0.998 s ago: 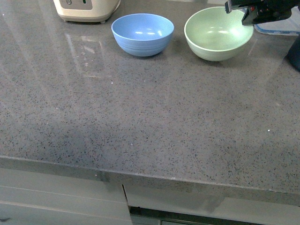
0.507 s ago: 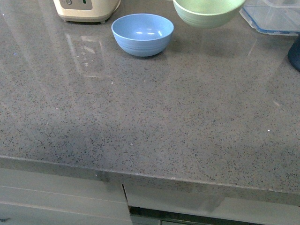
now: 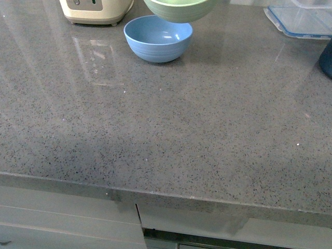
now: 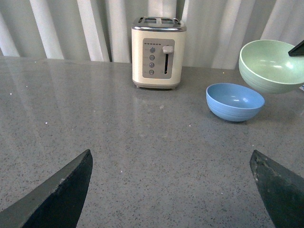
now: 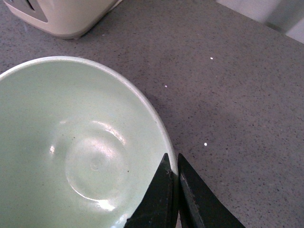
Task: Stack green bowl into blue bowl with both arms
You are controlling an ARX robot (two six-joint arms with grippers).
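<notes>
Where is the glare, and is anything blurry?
Front view: pale streaky reflections across the counter near the toaster, nothing blurred. Left wrist view: sharp, soft shadow under the blue bowl. Right wrist view: bright sheen inside the green bowl.

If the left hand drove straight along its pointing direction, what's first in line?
Likely the toaster, nearly dead ahead of the open left hand, with only bare countertop before it. The blue bowl sits off to one side. Depth is unclear.

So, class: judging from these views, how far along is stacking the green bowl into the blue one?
Done: the right tool is pinching the green bowl by its rim, clear of the countertop. In hand: it hangs above and beside the blue bowl. Left: lowering it in; the left tool is open and empty.
</notes>
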